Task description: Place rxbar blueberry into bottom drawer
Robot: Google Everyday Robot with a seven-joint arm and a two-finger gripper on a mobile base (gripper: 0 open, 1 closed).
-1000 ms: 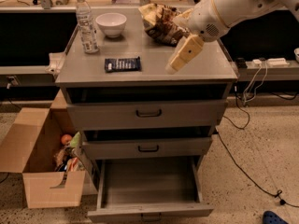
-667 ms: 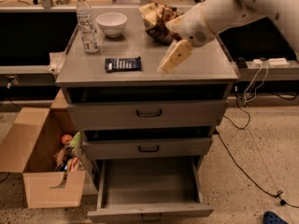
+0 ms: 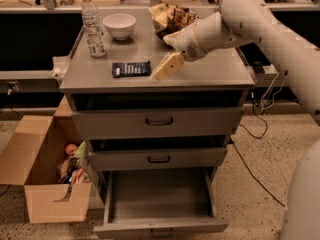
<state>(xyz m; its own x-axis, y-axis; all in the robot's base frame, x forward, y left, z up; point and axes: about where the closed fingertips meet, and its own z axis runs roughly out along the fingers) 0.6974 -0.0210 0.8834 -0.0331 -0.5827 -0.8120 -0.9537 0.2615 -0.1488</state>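
Flat navy-wrapped rxbar blueberry (image 3: 131,69), lettering unreadable, lies mid-frame on the grey metal cabinet top (image 3: 212,74). The tan gripper (image 3: 165,67) is just right of it, openness indiscernible. The grey metal bottom drawer (image 3: 160,198) stands open.

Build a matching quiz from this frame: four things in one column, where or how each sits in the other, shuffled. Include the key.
Things
1. rxbar blueberry
2. bottom drawer
3. gripper
4. water bottle

Places or states
A. standing upright at the left side of the cabinet top, next to the white bowl
B. pulled out and open, below two shut drawers
C. lying flat on the cabinet top, towards its front edge
D. low over the cabinet top, close beside the bar, not holding it

Pairs: 1-C, 2-B, 3-D, 4-A
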